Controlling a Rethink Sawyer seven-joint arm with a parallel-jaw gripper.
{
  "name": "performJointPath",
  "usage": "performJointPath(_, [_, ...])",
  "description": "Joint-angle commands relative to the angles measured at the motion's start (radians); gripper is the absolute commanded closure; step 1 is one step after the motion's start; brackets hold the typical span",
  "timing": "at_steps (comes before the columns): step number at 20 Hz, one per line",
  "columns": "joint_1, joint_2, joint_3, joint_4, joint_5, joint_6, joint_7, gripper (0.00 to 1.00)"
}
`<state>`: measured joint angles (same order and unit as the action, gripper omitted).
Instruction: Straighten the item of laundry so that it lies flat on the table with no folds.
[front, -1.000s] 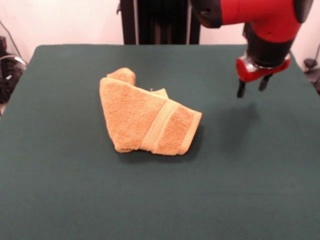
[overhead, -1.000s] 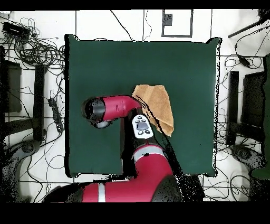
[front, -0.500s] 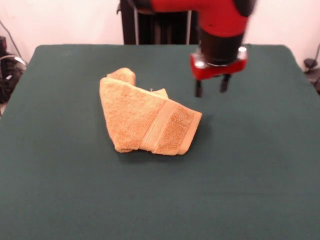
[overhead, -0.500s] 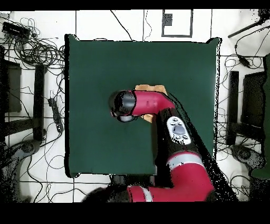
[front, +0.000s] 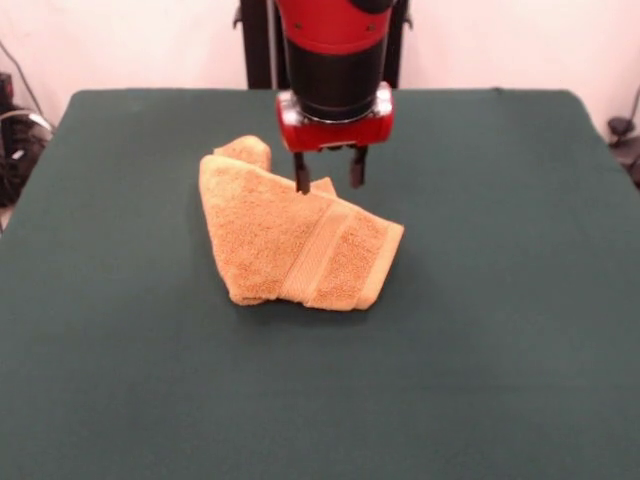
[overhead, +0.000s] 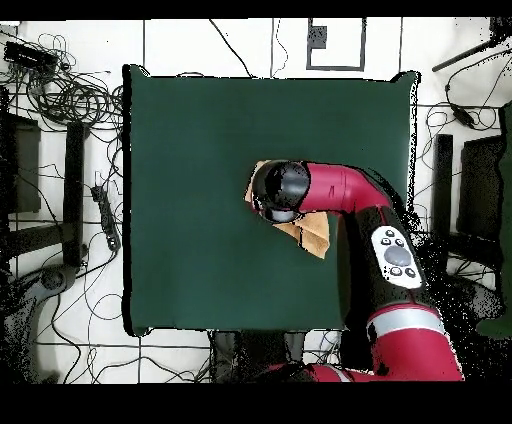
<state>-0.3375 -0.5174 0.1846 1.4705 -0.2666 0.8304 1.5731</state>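
The towel (front: 296, 233) lies folded over near the middle of the bench (front: 500, 330), so the step in hand is the approach for a grasp. The gripper (front: 327, 178), jaws released and empty, hovers over the towel's far edge, having swung across from the bench's side. Next it should descend and pinch an upper layer to unfold it.

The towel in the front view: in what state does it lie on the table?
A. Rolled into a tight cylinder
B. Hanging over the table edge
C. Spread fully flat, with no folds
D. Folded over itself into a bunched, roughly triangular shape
D. The towel lies doubled over on the green table, its woven band crossing the top layer, with the open gripper just above its far edge.
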Motion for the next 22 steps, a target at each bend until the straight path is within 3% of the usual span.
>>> performJointPath(1, [0.049, 0.128, 0.178, -0.006, -0.039, 0.028, -0.158, 0.0])
performJointPath(5, [0.066, 0.165, 0.195, -0.004, 0.026, 0.015, -0.05, 0.0])
performJointPath(13, [0.081, 0.217, 0.217, -0.037, 0.064, 0.02, -0.007, 0.0])
performJointPath(17, [0.087, 0.224, 0.19, -0.057, 0.021, 0.018, -0.026, 0.0])
performJointPath(22, [0.08, 0.261, 0.165, -0.154, -0.068, 0.079, -0.156, 0.0])
